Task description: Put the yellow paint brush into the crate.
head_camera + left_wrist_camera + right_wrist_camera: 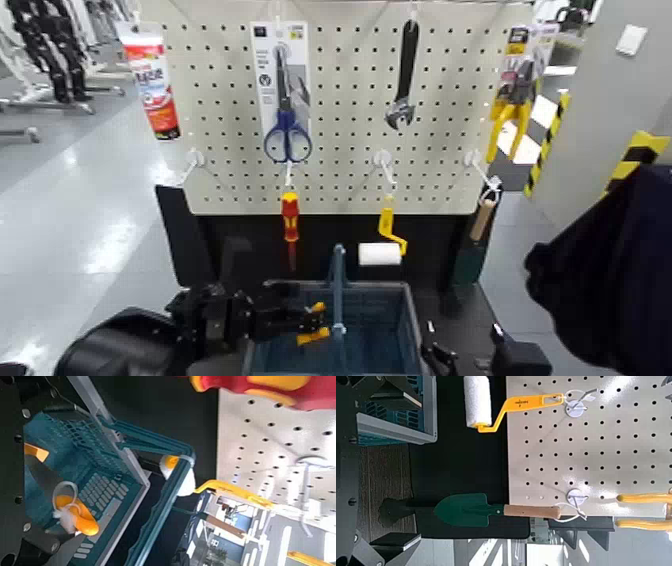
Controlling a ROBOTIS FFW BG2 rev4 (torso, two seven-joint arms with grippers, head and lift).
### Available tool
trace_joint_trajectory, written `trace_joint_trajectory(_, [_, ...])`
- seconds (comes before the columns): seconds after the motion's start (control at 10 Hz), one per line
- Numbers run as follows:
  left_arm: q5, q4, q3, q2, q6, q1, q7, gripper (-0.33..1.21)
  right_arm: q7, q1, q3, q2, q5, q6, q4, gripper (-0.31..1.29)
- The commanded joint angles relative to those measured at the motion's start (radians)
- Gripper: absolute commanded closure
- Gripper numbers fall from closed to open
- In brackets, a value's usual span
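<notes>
The blue-grey crate (385, 335) stands below the pegboard, with its upright handle bar (338, 285) in the middle. My left gripper (288, 322) reaches in from the left and is opening to let go of the yellow paint brush (314, 324) over the crate's left half. In the left wrist view the brush's grey shaft (43, 475) and orange handle tip (79, 518) hang above the crate floor (91, 451). My right gripper (440, 357) is parked low, to the right of the crate, and is open and empty.
The pegboard (340, 150) holds a red and yellow screwdriver (289, 215), a yellow mini roller (385, 245), scissors (287, 125), a wrench (403, 80), yellow pliers (510, 110) and a green trowel (467, 509). A person's dark sleeve (610, 280) is at the right.
</notes>
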Motion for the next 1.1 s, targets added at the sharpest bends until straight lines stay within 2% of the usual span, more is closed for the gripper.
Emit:
trace_joint_trajectory(0.1, [-0.007,-0.094,0.064,0.001,0.005,0.044,0.001,-0.04,0.000,-0.001,0.003,0.000,0.000,0.006,0.000,0.14])
trace_joint_trajectory(0.3, [-0.042,-0.192,0.128,-0.001,-0.003,0.104,0.024,-0.03,-0.001,0.000,0.003,0.000,0.000,0.009,-0.002,0.14])
trace_joint_trajectory(0.5, [-0.067,-0.312,0.196,-0.018,-0.040,0.199,0.122,0.01,-0.003,0.000,0.003,0.000,0.000,0.009,-0.002,0.14])
trace_joint_trajectory(0.7, [-0.094,-0.393,0.259,-0.048,-0.086,0.309,0.240,0.03,-0.003,0.005,0.002,0.003,0.000,0.009,-0.003,0.14])
trace_joint_trajectory(0.9, [-0.143,-0.450,0.318,-0.093,-0.163,0.409,0.358,0.05,-0.003,0.008,0.000,0.003,0.002,0.008,-0.005,0.14])
trace_joint_trajectory(1.1, [-0.192,-0.474,0.346,-0.128,-0.232,0.478,0.446,0.07,0.000,0.009,-0.003,0.002,0.009,0.005,-0.005,0.14])
